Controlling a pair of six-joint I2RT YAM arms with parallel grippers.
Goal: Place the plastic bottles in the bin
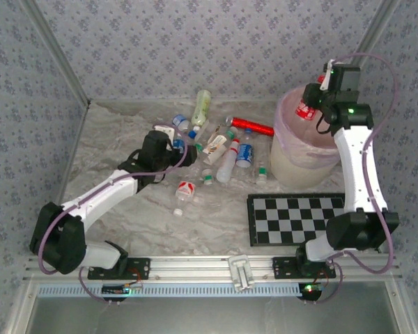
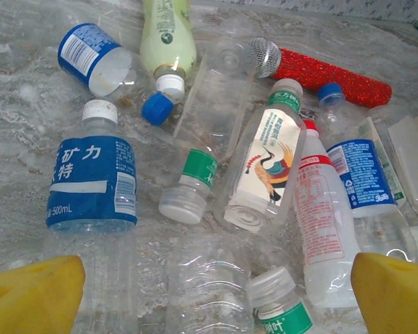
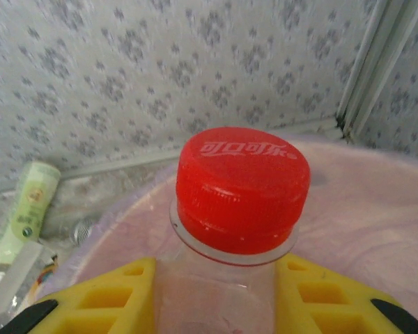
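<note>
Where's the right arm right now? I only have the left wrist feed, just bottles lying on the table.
Observer: Raised over the bin; the right end effector is shut on a red-capped bottle.
Operator: Dropped yet?
Observer: No. Its yellow fingers grip the bottle just below the cap, above the bin's opening.
Operator: Any strays outside my pile?
Observer: One red-labelled bottle lies apart, nearer the arm bases than the rest.
</note>
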